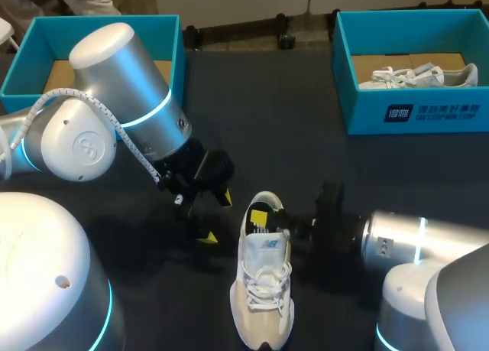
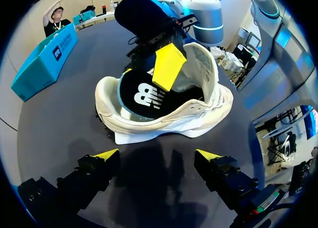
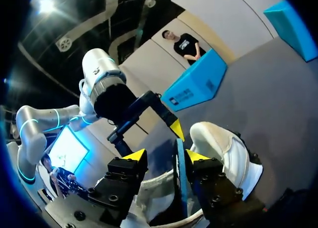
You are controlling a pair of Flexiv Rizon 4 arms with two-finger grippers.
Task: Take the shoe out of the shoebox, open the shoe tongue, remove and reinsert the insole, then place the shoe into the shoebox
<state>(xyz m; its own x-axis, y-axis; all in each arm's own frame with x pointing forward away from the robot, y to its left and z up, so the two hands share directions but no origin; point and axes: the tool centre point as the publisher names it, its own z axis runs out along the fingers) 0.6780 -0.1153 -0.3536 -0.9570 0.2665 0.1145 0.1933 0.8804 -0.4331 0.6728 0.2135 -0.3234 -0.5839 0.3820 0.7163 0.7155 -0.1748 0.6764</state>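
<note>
– Table first: what is the biggest thing on the dark top?

– 2 blue boxes at the far edge. The left box shows its brown cardboard floor. The right box holds a second shoe, white, lying on its side.

– And the shoe for the task?

– The shoe is out of both boxes. It stands on the table near the front edge, between the 2 arms, toe toward the robot, well apart from either box.

– The grippers?

– The left gripper hangs just beside the shoe's heel end. Its fingers are spread wide with only bare table between them, gripping nothing. The right gripper reaches in from the other side, with its yellow tips at the shoe's opening. Those fingers are parted too.

– Anything between them?

– The insole, dark with a blue edge, stands up on edge out of the opening. It lies against 1 finger, with a gap to the other, so it is not clamped.
</note>
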